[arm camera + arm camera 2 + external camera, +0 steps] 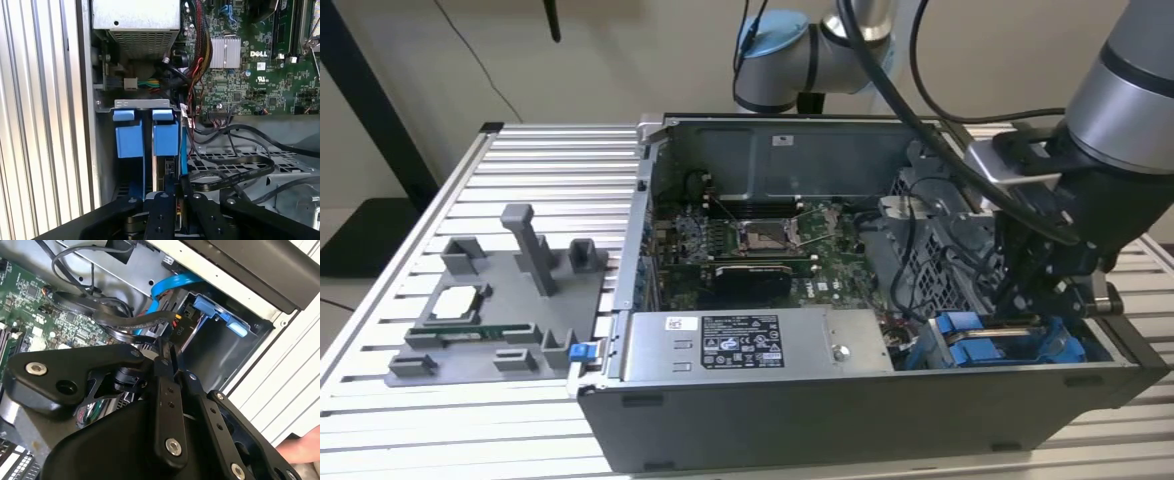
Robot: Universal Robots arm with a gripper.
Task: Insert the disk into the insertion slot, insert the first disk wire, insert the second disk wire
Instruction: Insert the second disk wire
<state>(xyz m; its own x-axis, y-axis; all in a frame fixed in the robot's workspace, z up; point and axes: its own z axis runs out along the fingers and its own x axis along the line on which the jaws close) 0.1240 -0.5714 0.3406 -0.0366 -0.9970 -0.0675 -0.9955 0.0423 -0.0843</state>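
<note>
The disk sits in its bright blue carrier (pixel 165 137) inside the insertion slot, the grey metal drive cage (pixel 142 103) at the case's front corner. A second blue carrier (pixel 129 140) stands beside it. In the exterior view the blue carriers (pixel 983 350) lie right under my gripper (pixel 1023 310), which reaches down into the cage. My black fingers (pixel 161 352) are pressed together on the end of a flat black disk wire (pixel 125 320), just behind the carrier's blue tab (pixel 220 315). In the first wrist view the gripper (pixel 167 197) meets the same wire (pixel 235 175) at the disk's rear edge.
The open computer case holds the green motherboard (pixel 747 245) and a grey power-supply box (pixel 747 340). A blue cable (pixel 167 285) curves above the cage. A grey fixture with parts (pixel 494 300) stands on the slatted table at the exterior view's left. A person's hand (pixel 300 447) shows beside the case.
</note>
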